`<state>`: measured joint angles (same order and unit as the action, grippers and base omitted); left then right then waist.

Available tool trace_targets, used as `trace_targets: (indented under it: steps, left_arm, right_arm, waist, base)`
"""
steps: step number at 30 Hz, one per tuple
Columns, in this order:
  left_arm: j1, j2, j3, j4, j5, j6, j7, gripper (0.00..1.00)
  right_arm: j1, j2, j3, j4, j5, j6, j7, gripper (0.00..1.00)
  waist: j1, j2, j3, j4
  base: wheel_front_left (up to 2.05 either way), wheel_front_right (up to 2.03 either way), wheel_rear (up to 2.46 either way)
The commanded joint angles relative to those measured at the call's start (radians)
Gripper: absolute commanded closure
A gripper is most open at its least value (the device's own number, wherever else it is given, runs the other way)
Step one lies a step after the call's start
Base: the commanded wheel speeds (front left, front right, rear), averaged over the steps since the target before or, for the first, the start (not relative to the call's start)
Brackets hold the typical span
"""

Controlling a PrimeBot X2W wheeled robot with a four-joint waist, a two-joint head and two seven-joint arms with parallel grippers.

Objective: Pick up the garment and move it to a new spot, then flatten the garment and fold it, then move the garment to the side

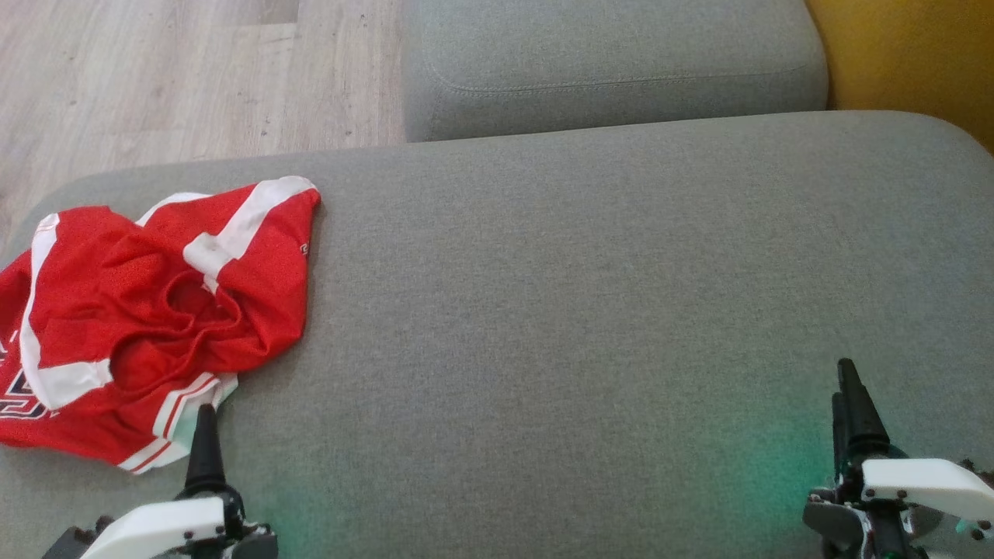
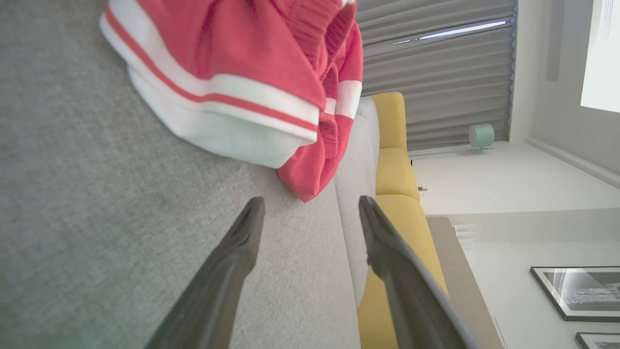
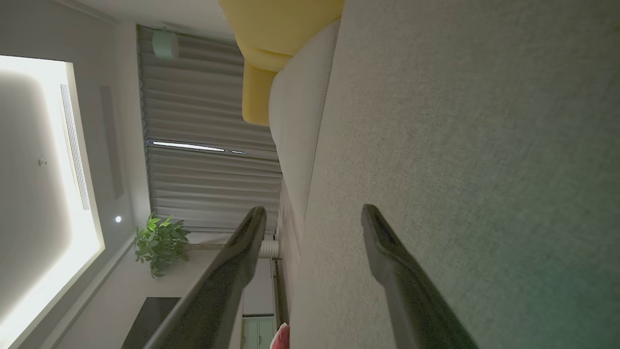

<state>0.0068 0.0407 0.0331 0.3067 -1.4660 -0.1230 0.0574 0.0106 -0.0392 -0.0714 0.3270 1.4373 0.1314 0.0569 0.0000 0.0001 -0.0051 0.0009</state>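
The garment (image 1: pixel 155 310) is found at the left end of the grey cushion (image 1: pixel 582 310), and the coming pick-up is judged to turn on this. It lies just ahead of the left pincer (image 2: pixel 310 208), mostly off to that pincer's left. The right pincer (image 3: pixel 312 213) is held well apart from it, over bare cushion at the other side. The left arm is therefore taken to be the nearer one. In the left wrist view the white, red-striped hem is seen just beyond the fingertips and apart from them, with nothing but cushion between the fingers. Both pincers are seen spread wide, and nothing is held by either. The garment is crumpled into a loose heap of red cloth with broad white bands and a thin red stripe along the white hem. A scrap of dark lettering is seen at the head view's left edge, where the heap is cut off. Its longer run is judged to go from that near-left part toward a white-banded corner farther off and to the right. Folds are piled over one another, so no flat outline can be made out.
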Motion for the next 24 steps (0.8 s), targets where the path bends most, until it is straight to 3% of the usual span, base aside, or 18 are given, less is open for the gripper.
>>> trace_targets:
  steps: [1,24]
  left_arm:
    - [-0.036,0.004,0.002,-0.043,0.023,-0.001,-0.011,0.0]
    - [-0.039,0.006,-0.069,-0.103,0.406,0.026,-0.082,0.0]
  right_arm:
    - [-0.046,-0.004,0.008,-0.041,-0.026,0.0,-0.012,0.0]
    - [-0.038,-0.005,0.069,-0.088,-0.375,0.0,-0.083,0.0]
  waist:
    - [0.0,-0.0001,0.0,0.0]
    - [0.0,-0.0001,-0.012,0.02]
  base:
    - [0.0,0.0,0.0]
    - [0.0,0.0,0.0]
